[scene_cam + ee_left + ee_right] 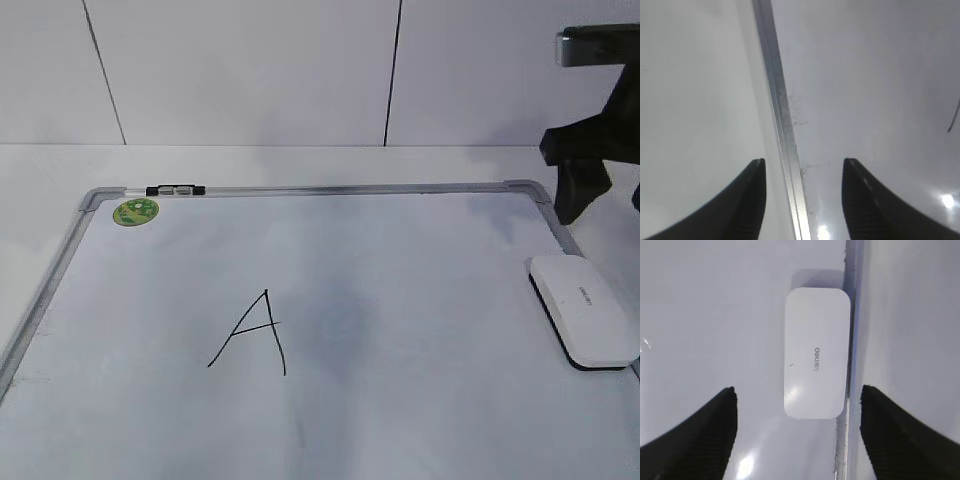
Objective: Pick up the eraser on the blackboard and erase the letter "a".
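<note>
The blackboard [330,420] is a white dry-erase board with a grey frame, lying flat. The white eraser [583,308] lies on its right edge, against the frame; in the right wrist view [816,352] it sits ahead of the jaws. My right gripper [605,205] hangs open and empty above the eraser; its jaws [797,389] are wide apart. My left gripper [803,160] is open and empty over the board's left frame rail [785,130]. No lowercase "a" shows; only a capital "A" [255,332] is written.
A faint grey smudge [345,320] lies right of the capital "A". A round green sticker [135,211] sits in the far left corner, next to a marker [175,189] on the top rail. A white wall stands behind the table.
</note>
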Motion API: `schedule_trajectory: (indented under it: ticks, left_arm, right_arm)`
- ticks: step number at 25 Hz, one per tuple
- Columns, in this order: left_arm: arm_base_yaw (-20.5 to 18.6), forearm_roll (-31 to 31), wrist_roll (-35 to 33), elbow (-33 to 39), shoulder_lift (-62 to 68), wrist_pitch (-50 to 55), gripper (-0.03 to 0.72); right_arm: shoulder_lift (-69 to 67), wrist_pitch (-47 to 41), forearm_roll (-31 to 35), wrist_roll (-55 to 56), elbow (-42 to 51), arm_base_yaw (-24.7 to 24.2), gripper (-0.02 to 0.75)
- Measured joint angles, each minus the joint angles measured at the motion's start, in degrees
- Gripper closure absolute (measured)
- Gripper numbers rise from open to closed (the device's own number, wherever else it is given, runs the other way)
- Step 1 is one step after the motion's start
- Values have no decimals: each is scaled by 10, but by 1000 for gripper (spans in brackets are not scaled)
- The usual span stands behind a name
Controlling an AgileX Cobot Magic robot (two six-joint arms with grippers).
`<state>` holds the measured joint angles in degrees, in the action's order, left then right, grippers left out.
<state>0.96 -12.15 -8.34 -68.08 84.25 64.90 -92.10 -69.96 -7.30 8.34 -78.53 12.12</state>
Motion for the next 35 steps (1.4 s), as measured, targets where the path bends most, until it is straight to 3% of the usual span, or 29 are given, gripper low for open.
schedule_trajectory:
  ticks: [8,24,35]
  left_arm:
    - [0,0,37,20,-124,50,317]
    - [0,2,61,244,-450,62,317]
    - [34,19,76,361,-612,68,317]
  right_arm:
    - [90,-3,8,-2,30,0,153]
    - [419,-13,13,9,251,0,153]
    - [645,-19,-12,11,387,0,153]
